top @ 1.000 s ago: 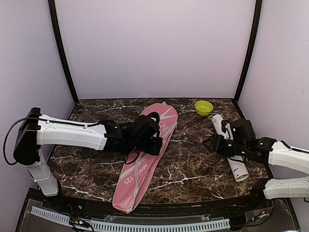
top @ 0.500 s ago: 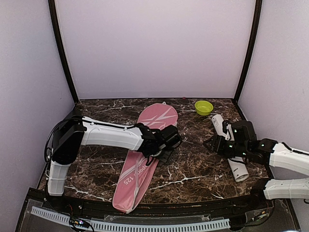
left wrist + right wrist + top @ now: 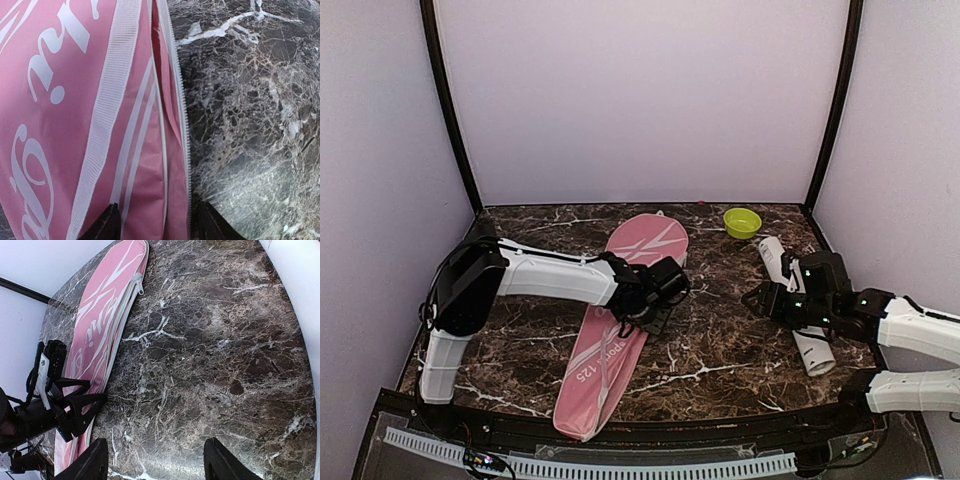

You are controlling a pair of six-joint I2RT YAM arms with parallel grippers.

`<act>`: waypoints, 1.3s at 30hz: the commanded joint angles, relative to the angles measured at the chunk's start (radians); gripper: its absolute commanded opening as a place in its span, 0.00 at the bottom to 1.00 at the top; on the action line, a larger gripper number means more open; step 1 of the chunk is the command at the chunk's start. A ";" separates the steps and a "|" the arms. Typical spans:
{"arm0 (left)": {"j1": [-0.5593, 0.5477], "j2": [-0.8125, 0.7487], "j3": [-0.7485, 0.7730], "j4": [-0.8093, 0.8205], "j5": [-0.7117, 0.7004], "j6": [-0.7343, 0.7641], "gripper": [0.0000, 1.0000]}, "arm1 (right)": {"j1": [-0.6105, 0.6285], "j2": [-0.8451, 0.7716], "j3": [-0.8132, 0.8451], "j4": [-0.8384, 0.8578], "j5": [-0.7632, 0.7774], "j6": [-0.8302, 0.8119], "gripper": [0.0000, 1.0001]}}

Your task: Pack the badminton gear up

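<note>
Cover (image 3: 600,375) flat on desk (image 3: 720,350); left fingers (image 3: 106,223) spread astride its zipper edge (image 3: 185,125), likely to pinch; right fingers (image 3: 95,461) wide, empty, near tube (image 3: 815,352).

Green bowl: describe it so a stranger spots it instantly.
Go to the far right corner of the marble table. The bowl sits there, just beyond the white tube. It alone is lime green and round.

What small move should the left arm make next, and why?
Probably close the left gripper on the long pink fabric racket cover. In the left wrist view its jaws stand apart, straddling the cover's white zipper edge, which gapes slightly beside the dark marble table. A pinch there looks ready.
</note>
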 commanded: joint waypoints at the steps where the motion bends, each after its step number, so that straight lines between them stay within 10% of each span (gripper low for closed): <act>1: 0.010 0.005 0.015 -0.027 0.018 -0.006 0.51 | -0.006 -0.006 -0.011 0.039 0.004 0.013 0.65; 13: 0.017 -0.010 0.021 -0.041 0.000 -0.033 0.01 | -0.006 -0.064 -0.007 0.070 0.004 -0.008 0.67; 39: 0.016 -0.766 -0.692 0.484 0.418 -0.079 0.00 | -0.050 0.061 0.061 0.348 -0.278 -0.100 0.72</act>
